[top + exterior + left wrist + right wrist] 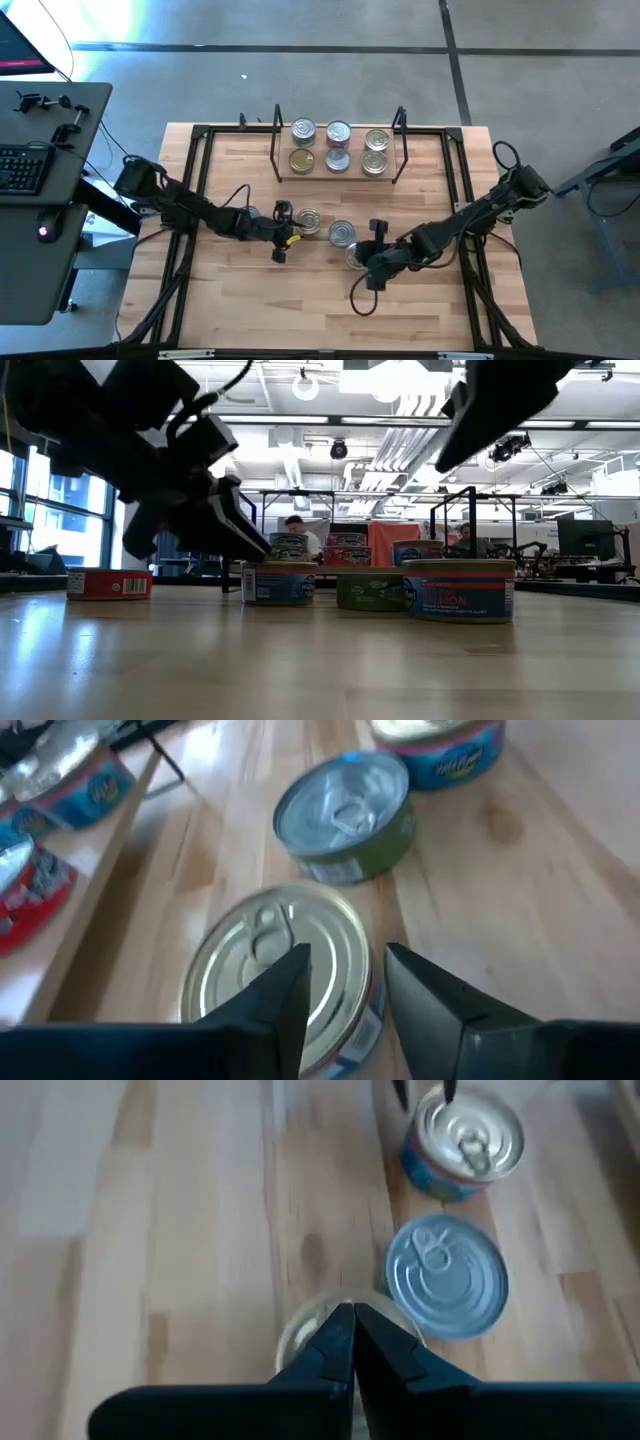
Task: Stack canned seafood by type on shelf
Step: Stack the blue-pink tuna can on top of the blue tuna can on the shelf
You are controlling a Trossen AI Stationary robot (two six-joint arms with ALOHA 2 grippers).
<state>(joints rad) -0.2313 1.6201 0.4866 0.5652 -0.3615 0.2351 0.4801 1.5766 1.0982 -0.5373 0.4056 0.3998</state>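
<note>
The left gripper (345, 985) hovered low, fingers parted, over a gold-lidded can (280, 970); the right gripper (352, 1342), fingers together, hung above another can (300, 1335). 6 cans sat on the shelf (340, 177) beyond.

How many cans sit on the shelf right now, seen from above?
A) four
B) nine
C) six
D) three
C: the high view shows six cans on the shelf, in two rows of three, while four more cans lie on the table in front, near the left gripper and the right gripper.
</note>
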